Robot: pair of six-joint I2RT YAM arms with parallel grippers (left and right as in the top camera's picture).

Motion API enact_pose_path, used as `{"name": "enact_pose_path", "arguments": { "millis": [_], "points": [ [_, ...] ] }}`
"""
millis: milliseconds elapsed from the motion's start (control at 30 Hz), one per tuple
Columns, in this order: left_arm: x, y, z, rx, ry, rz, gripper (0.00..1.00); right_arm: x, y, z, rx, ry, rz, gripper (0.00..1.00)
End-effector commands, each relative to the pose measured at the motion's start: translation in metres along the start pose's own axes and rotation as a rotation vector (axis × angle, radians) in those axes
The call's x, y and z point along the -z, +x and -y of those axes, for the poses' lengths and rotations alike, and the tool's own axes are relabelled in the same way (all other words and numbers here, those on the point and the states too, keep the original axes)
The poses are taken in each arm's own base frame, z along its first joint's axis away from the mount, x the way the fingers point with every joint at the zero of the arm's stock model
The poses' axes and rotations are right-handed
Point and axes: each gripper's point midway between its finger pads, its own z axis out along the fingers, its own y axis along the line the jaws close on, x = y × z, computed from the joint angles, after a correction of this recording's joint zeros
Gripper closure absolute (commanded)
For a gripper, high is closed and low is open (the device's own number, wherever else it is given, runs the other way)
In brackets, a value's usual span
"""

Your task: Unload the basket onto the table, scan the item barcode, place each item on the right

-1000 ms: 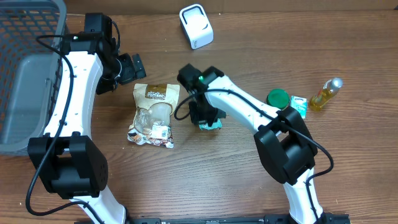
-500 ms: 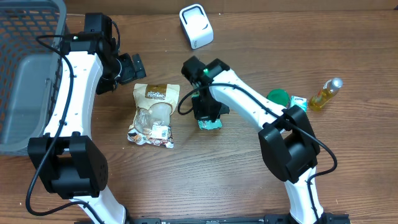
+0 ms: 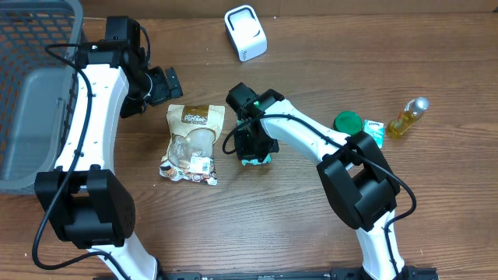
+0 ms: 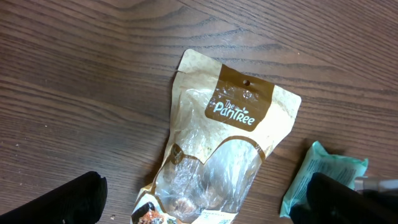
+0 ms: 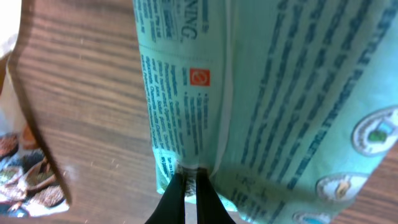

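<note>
Right tool [image 3: 253, 146] is pinched almost flat on the thin edge of the teal packet [image 5: 280, 93]. The packet sits near the middle of the desk [image 3: 272, 225], with the pouch [image 3: 193, 142] just beside it at 9 o'clock. Scanner [image 3: 245, 33] stands well apart at 12 o'clock; which way its window faces is unclear from above. Left tool [image 3: 159, 84] hangs wide and empty at 10 o'clock of the pouch, out of the way.

The step in hand looks like lifting the packet for scanning. The grip is on film only, so the packet will probably droop and swing. A slow, straight lift should stop it slipping out.

No barcode shows on the face the wrist camera sees, only fine print and a red mark, so it may be on the other side or further along. Carry toward 12 o'clock, then turn the wrist until the coded face meets the scanner front, flat and unwrinkled. Hold steady there, with the tool's fingers off the code.
</note>
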Motion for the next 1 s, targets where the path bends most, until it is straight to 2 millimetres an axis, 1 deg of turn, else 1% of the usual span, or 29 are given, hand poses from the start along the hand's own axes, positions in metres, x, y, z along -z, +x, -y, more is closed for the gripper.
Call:
{"name": "enact_pose_path", "arguments": {
  "millis": [0,167,233,400,500,567,867,967],
  "points": [
    [-0.004,0.003,-0.002,-0.015,-0.010,-0.011,0.00,0.017,-0.005,-0.011,0.007,-0.052,0.000,0.96],
    [-0.004,0.003,-0.002,-0.015,-0.010,-0.011,0.01,0.054,-0.026,-0.018,0.083,-0.075,0.064,0.96],
    [-0.004,0.003,-0.002,-0.015,-0.009,-0.011,0.00,0.063,-0.037,-0.018,0.098,-0.086,0.099,0.96],
    [-0.004,0.003,-0.002,-0.015,-0.009,-0.011,0.00,0.071,-0.077,-0.003,0.065,-0.076,0.242,0.96],
    [-0.004,0.003,-0.002,-0.015,-0.010,-0.011,0.00,0.075,-0.092,0.000,0.056,-0.096,0.296,0.96],
    [-0.004,0.003,-0.002,-0.015,-0.009,-0.011,0.00,0.077,-0.096,0.002,0.048,-0.100,0.308,0.96],
    [-0.004,0.003,-0.002,-0.015,-0.009,-0.011,0.00,0.077,-0.097,0.001,0.020,-0.106,0.309,0.96],
    [-0.004,0.003,-0.002,-0.015,-0.009,-0.011,0.00,0.078,-0.100,-0.001,0.022,-0.112,0.324,0.96]
  ]
}}
